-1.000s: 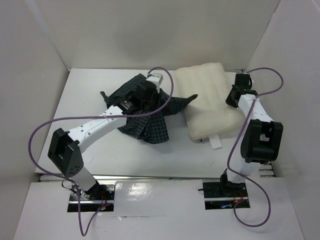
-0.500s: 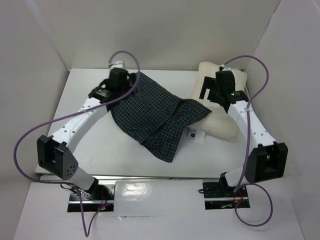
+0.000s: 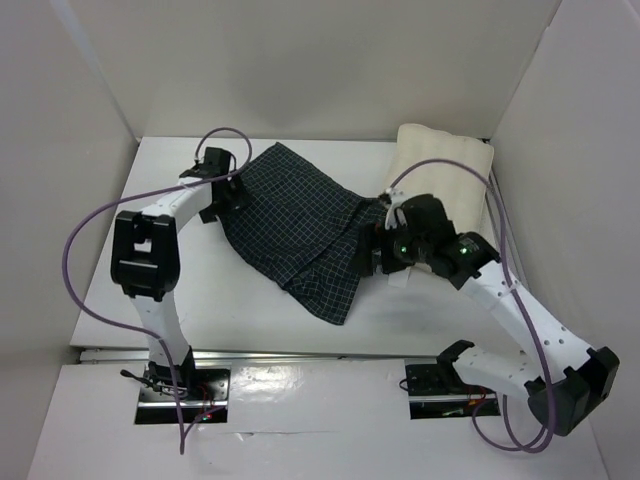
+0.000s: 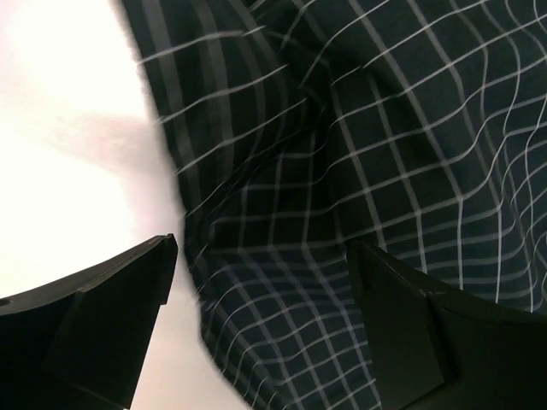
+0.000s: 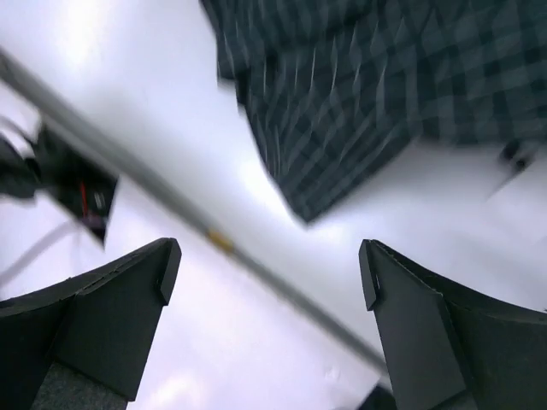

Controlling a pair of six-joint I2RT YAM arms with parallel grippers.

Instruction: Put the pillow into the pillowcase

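The pillow (image 3: 450, 165) lies outside the pillowcase (image 3: 300, 230), at the far right corner, and the spread sack's right edge reaches it. Both rest on a white table (image 3: 200, 310) boxed in by pale walls (image 3: 320, 70). The left gripper (image 4: 261, 256) hangs over the cloth's left edge with its jaws wide apart and gripping nothing. The right gripper (image 5: 269, 256) is just as wide and empty, its view blurred.

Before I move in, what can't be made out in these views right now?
- Pillowcase mouth: in the top view, folds hide which edge opens; the left wrist view is too close to tell.
- Pillow near end: in the top view, it is covered by the right gripper.
- Right wrist view: motion blur smears the pillowcase's checks, and the pillow is out of frame.
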